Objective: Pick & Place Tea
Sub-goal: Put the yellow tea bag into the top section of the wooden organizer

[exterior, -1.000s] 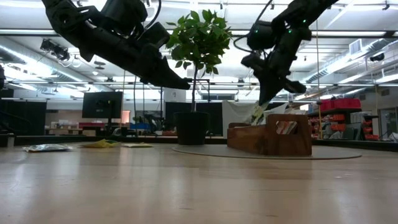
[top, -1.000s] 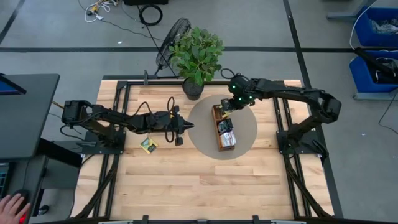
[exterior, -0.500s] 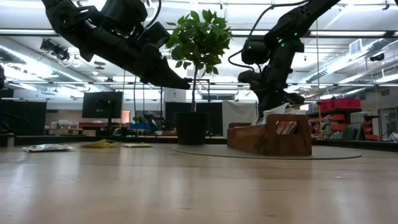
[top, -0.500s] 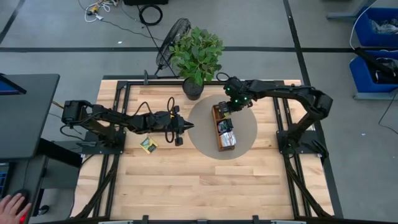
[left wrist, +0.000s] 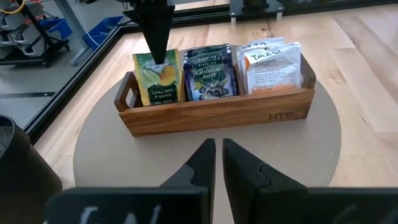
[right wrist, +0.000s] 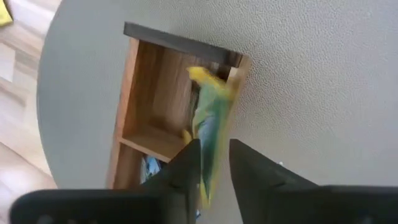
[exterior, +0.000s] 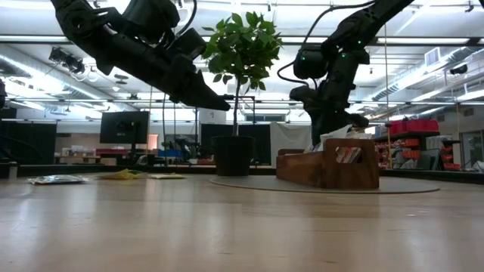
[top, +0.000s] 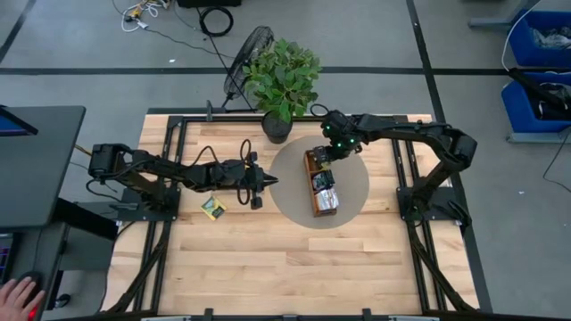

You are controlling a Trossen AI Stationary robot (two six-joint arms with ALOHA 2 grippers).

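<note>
A long wooden tray [top: 314, 203] lies on a round grey mat [top: 352, 192]. Its compartments hold upright tea sachets: navy ones [left wrist: 208, 78], orange-and-white ones [left wrist: 270, 62] and a yellow-green one [left wrist: 157, 87] in the far end compartment. My right gripper [right wrist: 214, 149] points down over that compartment, open, with the yellow-green sachet [right wrist: 211, 124] between its fingers. My left gripper [left wrist: 217, 146] hovers shut and holding nothing above the table, left of the mat. Another yellow-green sachet [top: 212, 208] lies flat on the table near it. My right gripper's fingers stand on either side of the yellow-green sachet's upper edge [right wrist: 208, 155], coming from above. The sachet lies close against one finger [right wrist: 189, 158], and a gap shows on the other side. Whether they touch I cannot tell. The sachet stands upright in the tray's far end compartment.
A potted plant [top: 278, 85] stands just beyond the mat, close to my right arm. More flat sachets [exterior: 57, 179] lie on the table's left part. The near half of the table is bare wood [top: 294, 267].
My right gripper has come down over the tray's far end with the yellow-green sachet. The sachet hung tilted above the tray and now stands inside the end compartment.
</note>
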